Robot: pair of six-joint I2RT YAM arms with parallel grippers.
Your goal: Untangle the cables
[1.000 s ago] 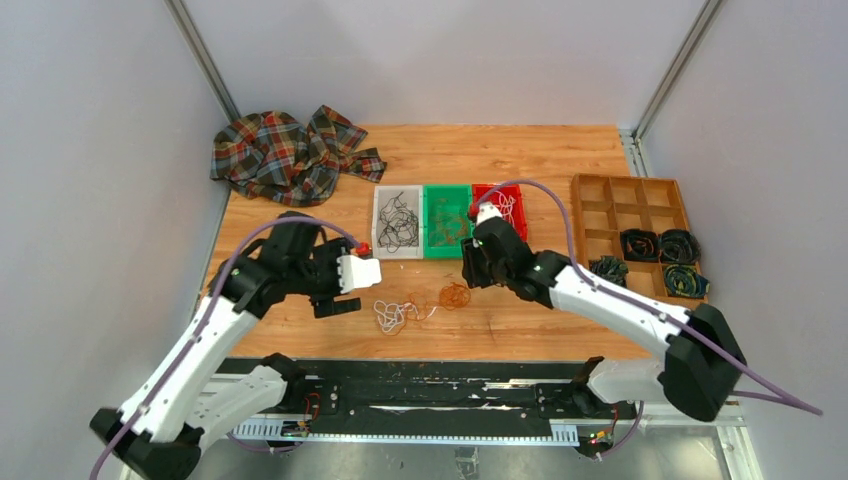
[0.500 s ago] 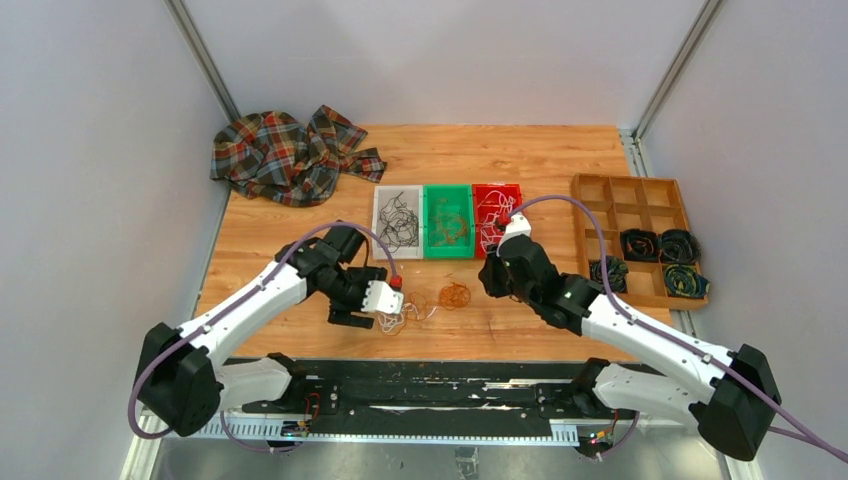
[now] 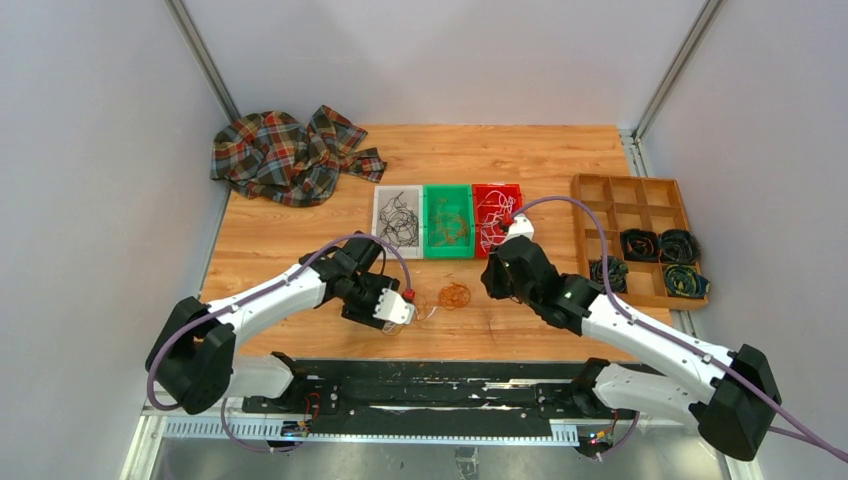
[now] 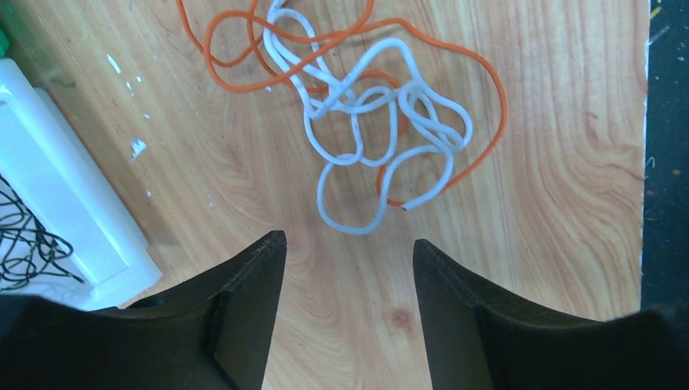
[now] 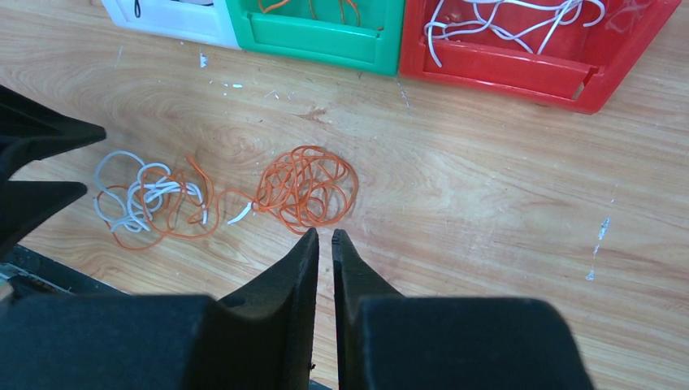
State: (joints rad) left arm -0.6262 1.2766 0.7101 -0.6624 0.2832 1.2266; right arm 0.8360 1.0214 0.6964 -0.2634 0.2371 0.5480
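White and orange cables (image 4: 382,130) lie knotted on the desk (image 5: 487,179) beneath the spread left end effector (image 4: 349,268). Beside them, an orange coil (image 5: 307,188) is faced by the right end effector (image 5: 325,244), nearly pressed together, empty. Beyond, 3 bins (image 5: 325,41) hold sorted strands; 2 clumps are judged left.

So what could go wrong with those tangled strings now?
The white cable is looped through the orange cable, so the open left gripper might pinch both and tighten the knot. The right gripper looks shut, holding nothing, so the orange bundle near it could drag along too.
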